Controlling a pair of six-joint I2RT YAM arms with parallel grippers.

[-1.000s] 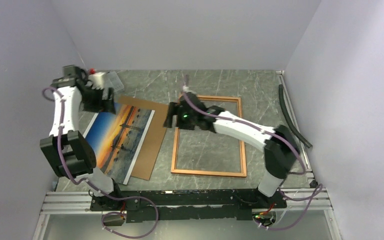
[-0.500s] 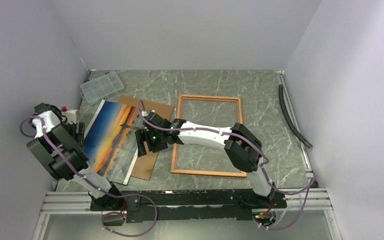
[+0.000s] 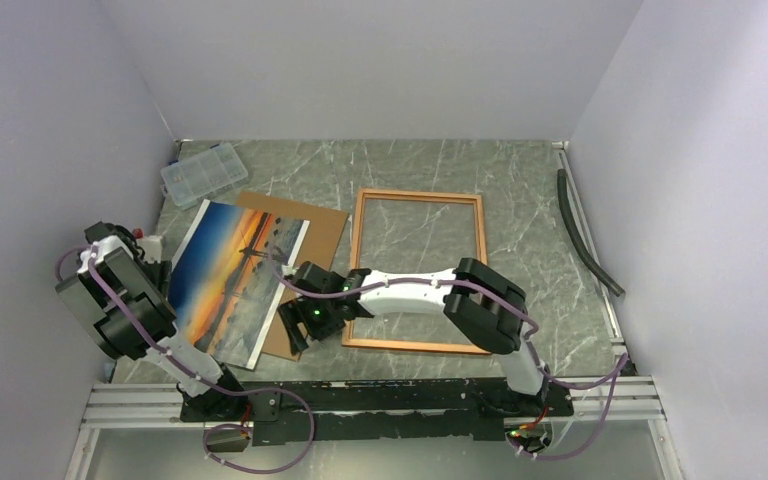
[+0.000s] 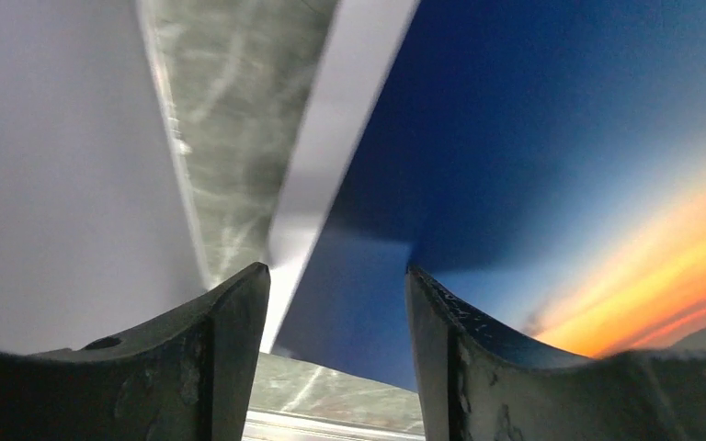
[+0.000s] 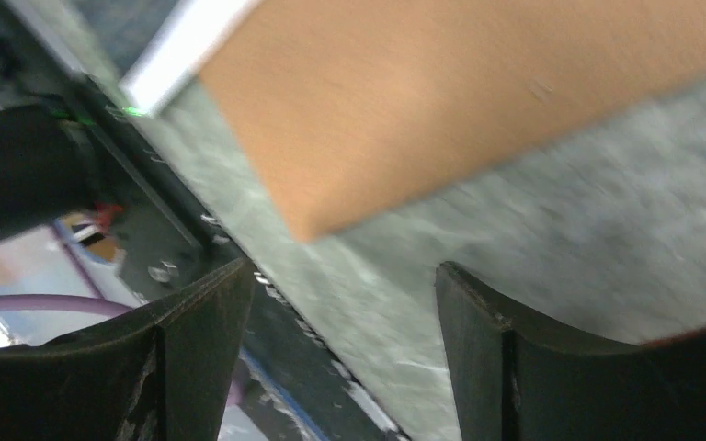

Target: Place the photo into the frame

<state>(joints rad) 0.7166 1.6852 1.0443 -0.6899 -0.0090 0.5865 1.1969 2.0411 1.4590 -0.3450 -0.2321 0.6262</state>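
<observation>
— So, what moved in the last second?
— Nothing on the table (image 3: 520,170). The frame (image 3: 420,193) lies flat right of centre, nothing in it. The photo (image 3: 230,270) is on the left, face up, partly over the backing board (image 3: 325,225). Only the 2 arms moved.
— Where to?
— The right arm left the frame's far-left corner and crossed to the board's near corner. The left arm pulled back from the photo's far end to its left edge.
— Grippers?
— Right gripper (image 5: 345,266): jaws apart, empty, just off the board's near corner. Left gripper (image 4: 335,276): jaws apart at the photo's white border, no grip visible.
— Meaning?
— My read: they're lining up to lift the photo off the board. The transfer hasn't started.
</observation>
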